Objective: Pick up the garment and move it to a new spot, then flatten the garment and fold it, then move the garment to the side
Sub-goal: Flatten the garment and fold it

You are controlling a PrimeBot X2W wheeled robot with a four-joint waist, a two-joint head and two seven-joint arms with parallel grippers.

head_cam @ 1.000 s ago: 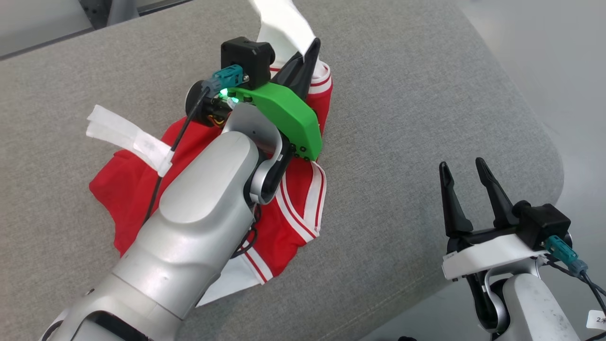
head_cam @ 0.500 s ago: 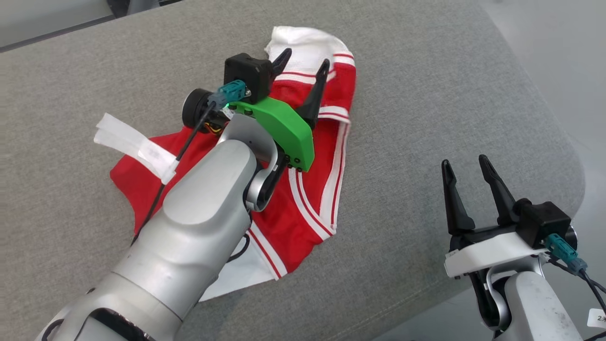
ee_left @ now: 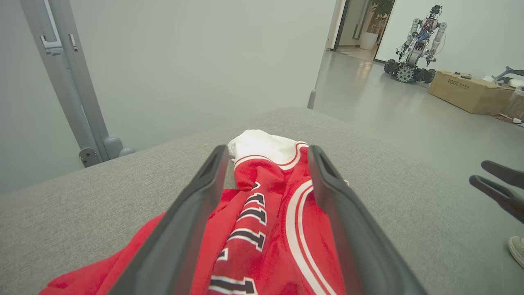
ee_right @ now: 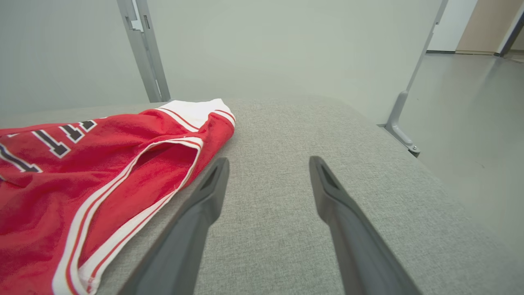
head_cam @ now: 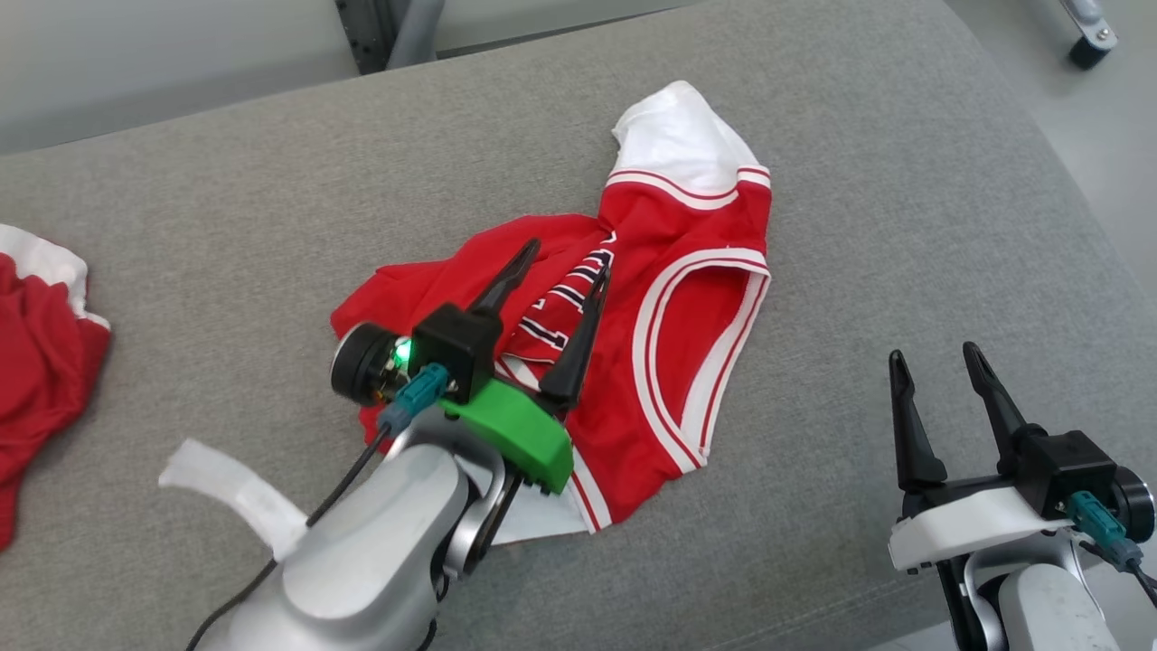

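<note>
We see the red garment (head_cam: 700, 307) crumpled near the middle of the grey desk (head_cam: 904, 181), our left tool (head_cam: 569, 257) over its near part, fingers apart and empty, our right tool (head_cam: 933, 351) likewise spread, by the desk's right edge

A cardboard box (ee_left: 468, 92) sits near what looks like another wheeled robot (ee_left: 409, 71).

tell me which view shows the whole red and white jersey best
Head view: the red and white jersey lies nearly whole on the grey cushion, partly behind the left gripper. Left wrist view shows a strip between its fingers; right wrist view crops it.
</note>
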